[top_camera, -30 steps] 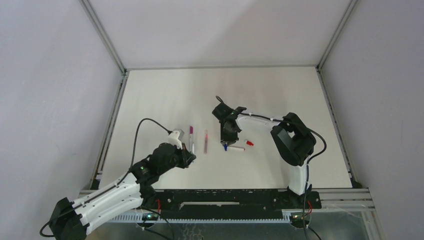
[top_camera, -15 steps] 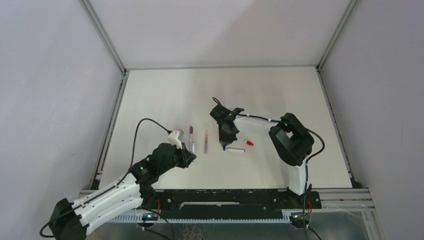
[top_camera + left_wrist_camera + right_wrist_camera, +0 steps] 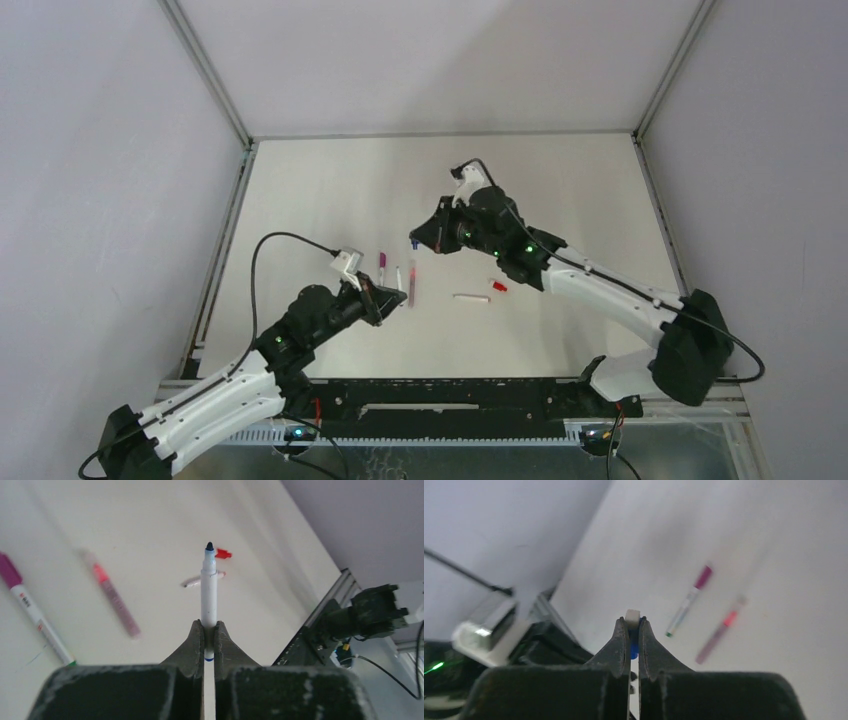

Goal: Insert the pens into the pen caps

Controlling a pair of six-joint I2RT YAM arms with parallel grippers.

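**Right gripper has left the table with the blue cap**

Since a second ago the right gripper (image 3: 633, 622) has come up from beside the white pen (image 3: 471, 297) and swung across to hang above the far end of the pinkish-red pen (image 3: 411, 285). Its fingers are pressed tight on the blue cap (image 3: 633, 651). The cap sits deep between the pads and pokes forward, probably so that its mouth faces the other arm.

The left gripper (image 3: 209, 625) waits just on the near left of the pinkish-red pen, clamped on the tail of the blue-tipped pen (image 3: 208, 590). The bare tip sticks straight out ahead, which suits sliding it into a cap.

Behind the right gripper, the right arm now reaches long and low across the table (image 3: 560, 190), its elbow far out to the right. The left arm slants up from its base, wrist raised.

Left of the pinkish-red pen lies the purple-capped pen (image 3: 381, 268). To its right lie the white pen and, beyond that, the red cap (image 3: 498, 286).
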